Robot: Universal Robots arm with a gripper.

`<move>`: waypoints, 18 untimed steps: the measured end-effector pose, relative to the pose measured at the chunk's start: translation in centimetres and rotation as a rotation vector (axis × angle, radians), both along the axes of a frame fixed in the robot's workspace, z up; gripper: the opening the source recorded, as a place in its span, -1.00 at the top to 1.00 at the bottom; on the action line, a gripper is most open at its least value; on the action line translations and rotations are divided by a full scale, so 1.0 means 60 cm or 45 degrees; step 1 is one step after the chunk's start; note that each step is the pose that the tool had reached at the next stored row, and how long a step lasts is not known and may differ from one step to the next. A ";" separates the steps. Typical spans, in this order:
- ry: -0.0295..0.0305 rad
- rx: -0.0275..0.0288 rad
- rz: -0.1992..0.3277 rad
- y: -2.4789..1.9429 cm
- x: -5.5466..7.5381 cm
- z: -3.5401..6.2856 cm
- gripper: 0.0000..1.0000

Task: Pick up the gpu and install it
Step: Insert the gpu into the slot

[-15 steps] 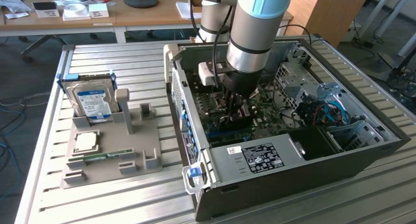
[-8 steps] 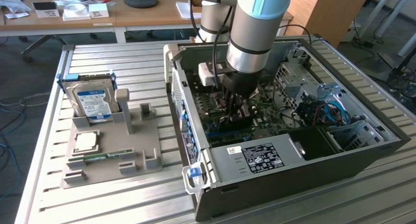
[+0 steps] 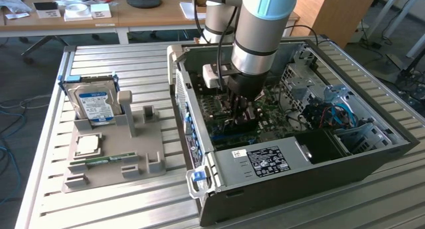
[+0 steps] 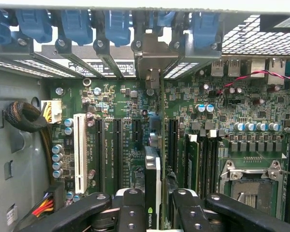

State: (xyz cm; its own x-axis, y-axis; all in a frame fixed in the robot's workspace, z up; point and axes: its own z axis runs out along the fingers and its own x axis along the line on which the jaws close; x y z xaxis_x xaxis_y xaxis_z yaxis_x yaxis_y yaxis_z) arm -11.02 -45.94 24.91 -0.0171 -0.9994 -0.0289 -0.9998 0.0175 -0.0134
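black gripper (image 4: 153,212) on gpu (image 4: 152,174) (edge-on) above green motherboard (image 4: 130,145)

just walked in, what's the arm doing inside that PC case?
The arm has its gripper down inside the open computer case, closed on the gpu. It holds the card edge-on above the motherboard, in line with the expansion slots and the rear bracket openings. The card does not look seated yet. On the parts tray outside the case, the hard drive sits in its holder.
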 end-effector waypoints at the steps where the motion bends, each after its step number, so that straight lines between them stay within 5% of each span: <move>1: 0.0000 0.0000 0.000 0.0000 0.000 0.000 0.47; 18: 0.0000 -0.0001 0.000 0.0000 0.000 -0.003 0.47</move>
